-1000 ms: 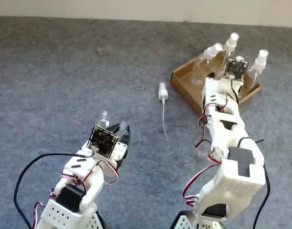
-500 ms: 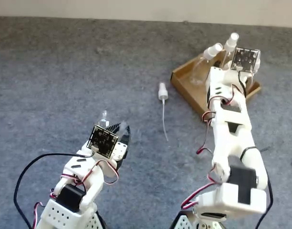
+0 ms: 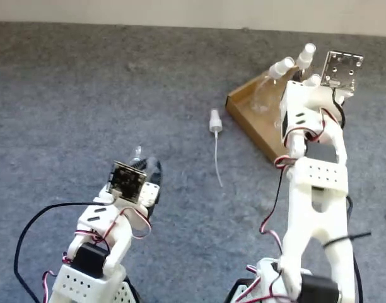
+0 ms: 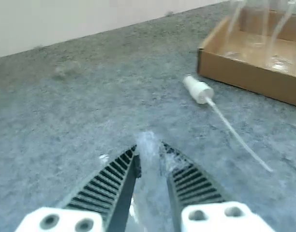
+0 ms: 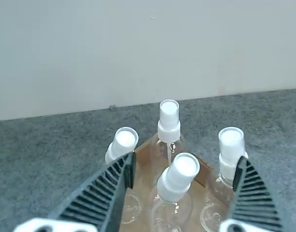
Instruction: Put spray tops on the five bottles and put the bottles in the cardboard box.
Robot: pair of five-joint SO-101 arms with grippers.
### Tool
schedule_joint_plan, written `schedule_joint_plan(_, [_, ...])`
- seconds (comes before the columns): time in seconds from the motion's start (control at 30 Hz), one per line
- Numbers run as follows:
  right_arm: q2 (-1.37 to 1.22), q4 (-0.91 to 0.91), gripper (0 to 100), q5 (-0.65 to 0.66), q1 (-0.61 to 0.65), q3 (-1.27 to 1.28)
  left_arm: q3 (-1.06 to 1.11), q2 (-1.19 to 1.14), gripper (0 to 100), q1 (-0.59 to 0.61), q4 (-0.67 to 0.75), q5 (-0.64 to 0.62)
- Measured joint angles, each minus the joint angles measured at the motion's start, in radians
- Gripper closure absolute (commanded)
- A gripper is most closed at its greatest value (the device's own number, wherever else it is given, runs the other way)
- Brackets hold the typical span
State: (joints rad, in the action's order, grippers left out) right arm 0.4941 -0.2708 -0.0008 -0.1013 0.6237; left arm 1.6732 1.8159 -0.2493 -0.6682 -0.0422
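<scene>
— What is the left gripper (image 4: 148,151) doing, out to the left of the cardboard box (image 3: 248,121)?
— It is pinching a small translucent object (image 3: 137,153) between nearly closed fingers, well apart from the box.
— And between it and the box?
— A loose spray top (image 3: 215,121) is lying on the grey carpet (image 3: 86,95) near the box's left wall, its thin tube trailing away from the box.
— Inside the box?
— Four capped bottles (image 5: 169,126) are standing upright.
— The right gripper (image 5: 185,160)?
— It is hanging above the box with its fingers spread wide, gripping nothing.
</scene>
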Motion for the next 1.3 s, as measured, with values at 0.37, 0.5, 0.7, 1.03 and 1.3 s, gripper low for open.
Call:
schedule_joint_plan(0.37, [0.230, -0.367, 71.3, 0.000, 0.133, 0.000, 0.000, 0.000, 98, 0.258, 0.120, 0.000])
schedule_joint_plan(0.5, [0.252, -0.459, 79.8, 0.000, 0.256, 0.000, 0.000, 0.000, 98, 0.273, 0.120, 0.000])
schedule_joint_plan(0.7, [0.253, -0.509, 84.5, 0.000, 0.394, 0.000, -0.037, 0.000, 98, 0.382, 0.057, 0.000])
schedule_joint_plan(1.03, [0.253, -0.651, 84.4, -0.114, 0.634, 0.000, -0.112, 0.000, 98, 0.563, 0.011, 0.000])
schedule_joint_plan(1.3, [0.199, -0.687, 84.4, -0.124, 0.730, -0.043, -0.117, 0.000, 98, 0.615, 0.011, 0.000])
